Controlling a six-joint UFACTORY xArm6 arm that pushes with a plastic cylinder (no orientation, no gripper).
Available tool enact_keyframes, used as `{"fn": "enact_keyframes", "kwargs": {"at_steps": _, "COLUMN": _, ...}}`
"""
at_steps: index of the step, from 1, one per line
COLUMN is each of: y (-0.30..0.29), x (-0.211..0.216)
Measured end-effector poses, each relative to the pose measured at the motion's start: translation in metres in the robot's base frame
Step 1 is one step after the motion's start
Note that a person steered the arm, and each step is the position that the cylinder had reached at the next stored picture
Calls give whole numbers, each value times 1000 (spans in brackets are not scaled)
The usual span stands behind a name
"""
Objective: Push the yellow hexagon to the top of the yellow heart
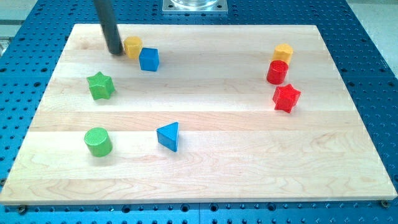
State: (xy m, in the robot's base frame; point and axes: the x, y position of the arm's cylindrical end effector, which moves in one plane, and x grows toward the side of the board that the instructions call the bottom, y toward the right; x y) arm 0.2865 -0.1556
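Our tip (115, 51), a bare rod with no fingers to report, touches the yellow hexagon (133, 46) just right; yellow heart (283, 53) far right. Next: long rightward shove, skirting the blue cube (149, 60).

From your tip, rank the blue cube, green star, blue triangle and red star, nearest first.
My tip is at the view's top left.
1. Blue cube, just to its right.
2. Green star, below it, slightly left.
3. Blue triangle, lower middle.
4. Red star, far right.
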Motion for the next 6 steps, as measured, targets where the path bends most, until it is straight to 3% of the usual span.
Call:
{"fn": "enact_keyframes", "kwargs": {"at_steps": 2, "y": 164, "x": -9}}
{"fn": "enact_keyframes", "kwargs": {"at_steps": 3, "y": 116, "x": -9}}
{"fn": "enact_keyframes", "kwargs": {"at_steps": 6, "y": 272, "x": -40}}
